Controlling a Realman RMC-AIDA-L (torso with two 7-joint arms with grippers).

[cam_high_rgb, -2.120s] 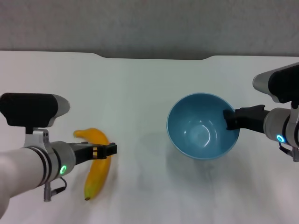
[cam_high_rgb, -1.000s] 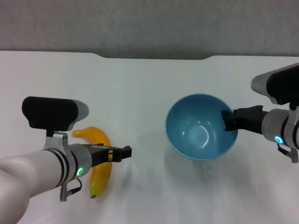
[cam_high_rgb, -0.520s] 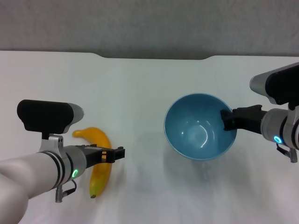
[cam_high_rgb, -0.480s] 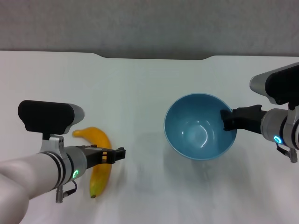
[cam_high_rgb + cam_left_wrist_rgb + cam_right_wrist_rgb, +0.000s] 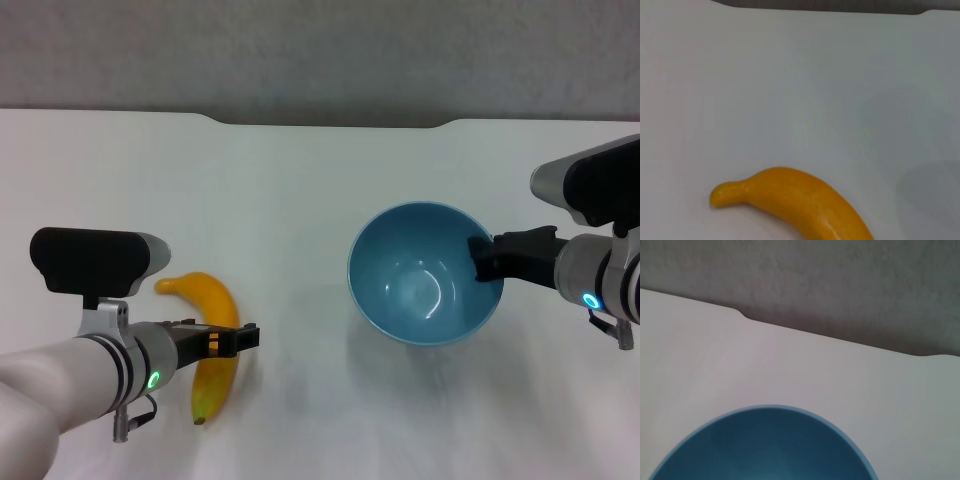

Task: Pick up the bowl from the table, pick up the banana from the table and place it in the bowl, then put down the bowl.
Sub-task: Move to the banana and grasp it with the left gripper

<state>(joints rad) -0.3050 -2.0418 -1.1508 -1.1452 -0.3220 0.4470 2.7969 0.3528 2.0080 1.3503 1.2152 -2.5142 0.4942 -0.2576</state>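
Observation:
The light-blue bowl (image 5: 425,285) is right of centre, and its shadow on the white table (image 5: 300,200) suggests it hangs just above the top. My right gripper (image 5: 480,258) is shut on the bowl's right rim. The bowl's inside also fills the near part of the right wrist view (image 5: 765,445). The yellow-orange banana (image 5: 203,290) lies on the table at the left. My left gripper (image 5: 250,338) is open, just over the banana's middle, fingers pointing right. The banana's stem end shows in the left wrist view (image 5: 800,205).
The table's far edge has a shallow notch (image 5: 330,122), with a grey wall behind it. Bare white tabletop lies between the banana and the bowl (image 5: 300,320).
My left gripper came down over the banana, shifting only slightly sideways. The bowl in my right gripper drifted slightly left.

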